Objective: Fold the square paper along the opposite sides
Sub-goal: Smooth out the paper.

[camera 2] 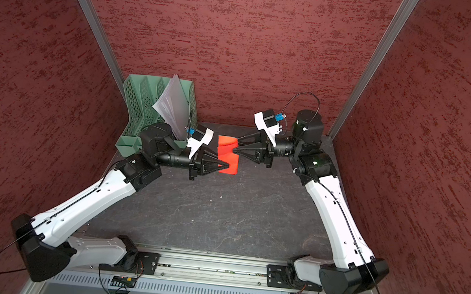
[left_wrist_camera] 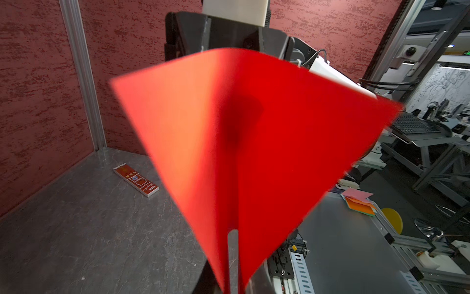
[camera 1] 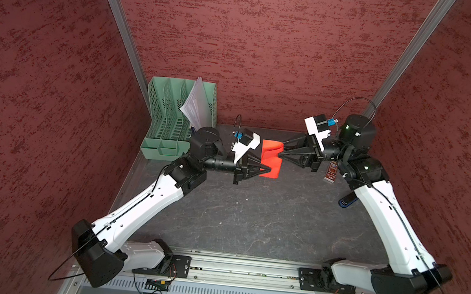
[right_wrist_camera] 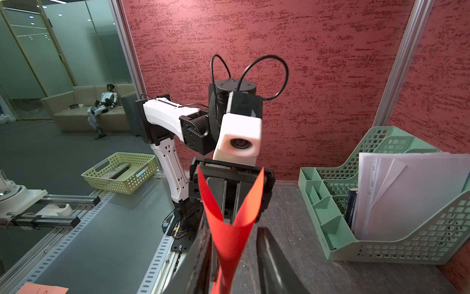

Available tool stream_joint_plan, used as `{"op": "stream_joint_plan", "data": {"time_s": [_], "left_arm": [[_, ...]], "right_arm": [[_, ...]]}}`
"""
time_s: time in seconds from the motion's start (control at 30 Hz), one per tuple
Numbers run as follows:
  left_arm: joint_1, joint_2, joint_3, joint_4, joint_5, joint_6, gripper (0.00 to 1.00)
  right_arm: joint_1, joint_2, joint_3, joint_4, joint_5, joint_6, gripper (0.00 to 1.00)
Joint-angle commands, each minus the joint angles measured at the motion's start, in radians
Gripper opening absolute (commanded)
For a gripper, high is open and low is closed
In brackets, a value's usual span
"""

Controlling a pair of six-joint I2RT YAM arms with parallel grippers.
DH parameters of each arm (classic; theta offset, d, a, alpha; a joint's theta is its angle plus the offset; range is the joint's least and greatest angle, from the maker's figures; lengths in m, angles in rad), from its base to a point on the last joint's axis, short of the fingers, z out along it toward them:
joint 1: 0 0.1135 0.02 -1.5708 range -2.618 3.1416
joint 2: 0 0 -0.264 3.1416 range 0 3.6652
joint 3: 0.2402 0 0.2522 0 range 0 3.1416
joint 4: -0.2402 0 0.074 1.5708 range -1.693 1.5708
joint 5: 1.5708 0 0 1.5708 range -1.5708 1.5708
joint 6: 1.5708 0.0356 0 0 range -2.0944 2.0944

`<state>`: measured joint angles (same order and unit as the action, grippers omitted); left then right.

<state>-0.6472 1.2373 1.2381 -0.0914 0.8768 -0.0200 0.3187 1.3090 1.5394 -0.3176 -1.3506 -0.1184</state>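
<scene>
The square paper (camera 1: 272, 152) (camera 2: 227, 153) is bright red and hangs in the air over the back of the table, bent into a U between both grippers. My left gripper (camera 1: 267, 168) (camera 2: 226, 165) is shut on its near part. In the left wrist view the sheet (left_wrist_camera: 241, 140) fans out from the left gripper (left_wrist_camera: 233, 257) and fills the middle. My right gripper (camera 1: 280, 155) (camera 2: 235, 149) faces it from the right. In the right wrist view the right gripper (right_wrist_camera: 234, 231) straddles the curved sheet (right_wrist_camera: 230, 241), with a gap left beside one finger (right_wrist_camera: 269, 254).
A green file rack (camera 1: 169, 117) (right_wrist_camera: 330, 216) holding white sheets (camera 1: 197, 102) stands at the back left, just behind the left arm. A red-brown printed card (camera 1: 331, 171) (left_wrist_camera: 136, 179) and a dark blue object (camera 1: 347, 201) lie on the table under the right arm.
</scene>
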Motion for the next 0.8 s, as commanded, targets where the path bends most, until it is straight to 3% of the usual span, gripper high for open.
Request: {"op": "stream_joint_plan", "data": {"time_s": [0.0,0.2,0.3,0.37,0.57,0.77], "left_arm": [[-0.004,-0.003,0.036,-0.024,-0.061,0.06,0.13],[-0.006,0.011,0.057,-0.039,-0.066,0.075,0.13],[-0.006,0.011,0.061,-0.05,-0.062,0.078,0.13],[-0.009,0.014,0.071,-0.081,-0.056,0.094,0.13],[-0.021,0.022,0.093,-0.164,-0.045,0.127,0.13],[-0.026,0.017,0.088,-0.158,-0.05,0.129,0.13]], "right_arm": [[-0.002,-0.005,-0.01,0.045,-0.03,0.026,0.35],[-0.002,-0.005,-0.016,0.044,-0.031,0.028,0.35],[-0.002,-0.001,-0.016,0.031,-0.013,0.019,0.48],[-0.002,0.003,0.002,-0.006,0.0,-0.007,0.5],[0.0,0.019,0.023,-0.021,-0.003,-0.013,0.47],[0.011,0.025,0.022,-0.011,-0.005,-0.004,0.36]]}}
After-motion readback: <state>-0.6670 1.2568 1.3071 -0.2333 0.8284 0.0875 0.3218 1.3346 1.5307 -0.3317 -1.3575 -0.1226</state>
